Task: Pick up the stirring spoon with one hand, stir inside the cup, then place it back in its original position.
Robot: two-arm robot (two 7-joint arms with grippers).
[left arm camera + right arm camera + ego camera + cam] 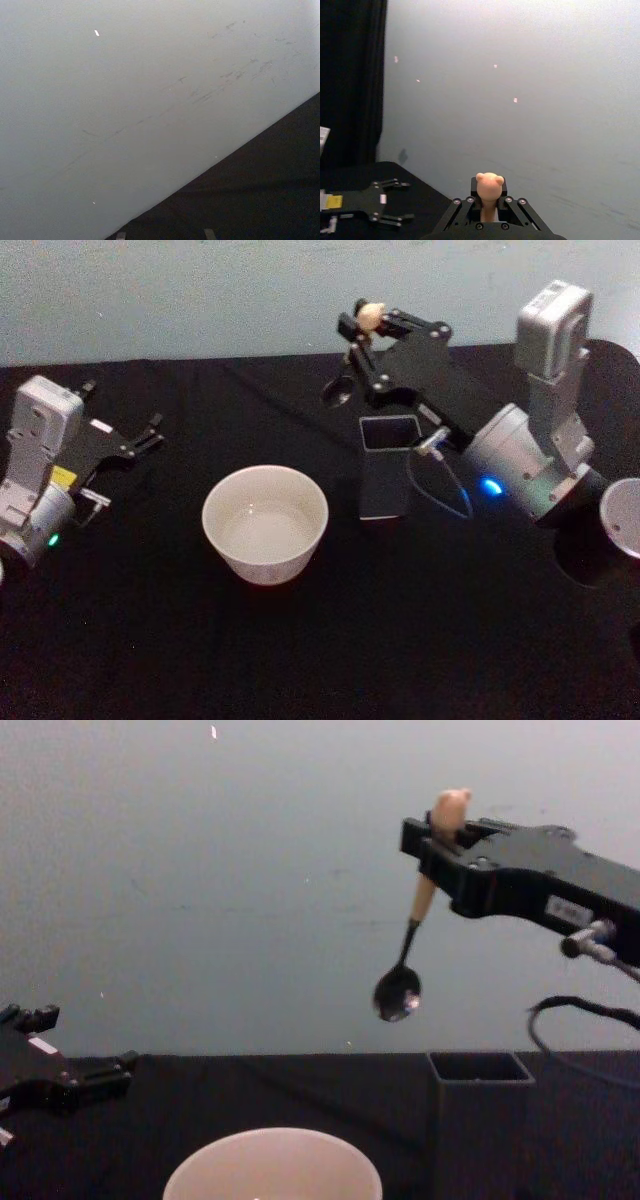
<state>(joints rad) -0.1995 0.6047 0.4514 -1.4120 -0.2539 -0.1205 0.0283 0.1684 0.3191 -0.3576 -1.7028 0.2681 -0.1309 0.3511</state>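
The stirring spoon (398,992) hangs in the air, bowl down and slightly tilted, its bear head (368,313) sticking up out of my right gripper (365,332). That gripper (441,832) is shut on the beige handle (489,187), above and a little behind the dark square-mouthed holder (386,472). The pale round cup (265,525) stands left of the holder (481,1120) on the black table. My left gripper (157,433) rests open near the table's left side, away from the cup (272,1167).
A black cloth (320,650) covers the table, and a pale wall (200,300) stands close behind it. A grey round object (625,515) sits at the right edge. A blue-lit cable (445,485) loops beside the holder.
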